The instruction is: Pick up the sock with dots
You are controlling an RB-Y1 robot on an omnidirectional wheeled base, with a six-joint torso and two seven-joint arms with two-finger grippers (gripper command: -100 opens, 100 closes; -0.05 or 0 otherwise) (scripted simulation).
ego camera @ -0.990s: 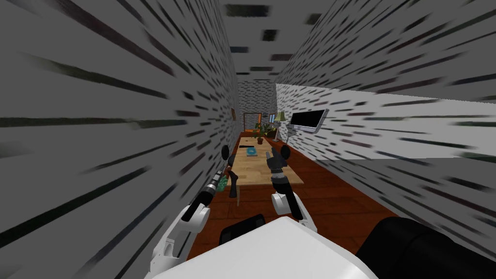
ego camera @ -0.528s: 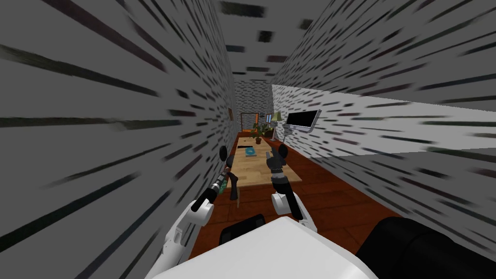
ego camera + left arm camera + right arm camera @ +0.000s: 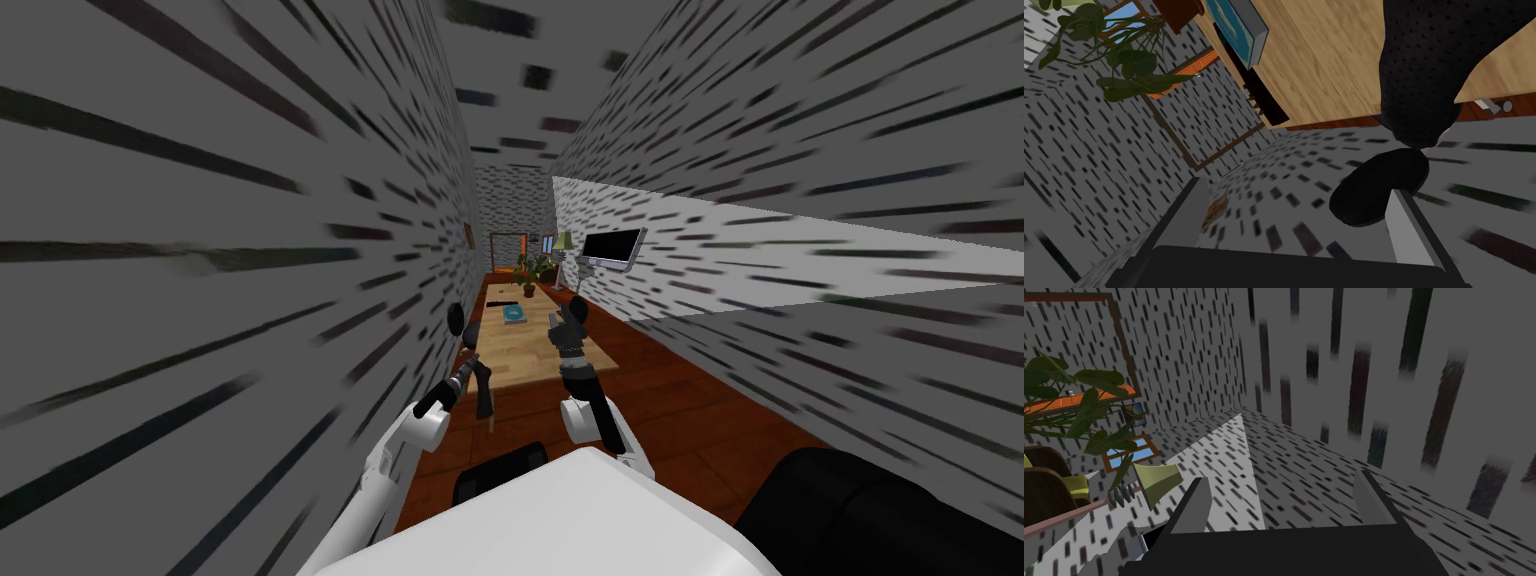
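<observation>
The left gripper [image 3: 1296, 186] is shown with jaws wide apart. A black, finely dotted sock [image 3: 1429, 70] is seen at the upper right, clear of both fingers, at the light wooden worktop's [image 3: 1324, 60] edge. The right gripper [image 3: 1282, 477] is held with jaws wide.

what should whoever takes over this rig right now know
Left gripper: open, by the edge of the wooden table, close to the black dotted sock.
Right gripper: open, empty, held over the table.
The sock hangs over the table's edge. A dark rounded chair back, not the sock, shows between the left gripper's fingers, beyond them.
Done: left gripper near the sock, not yet lined up.
Left: line up, shut on it and lift. Nothing is gripped yet.
</observation>
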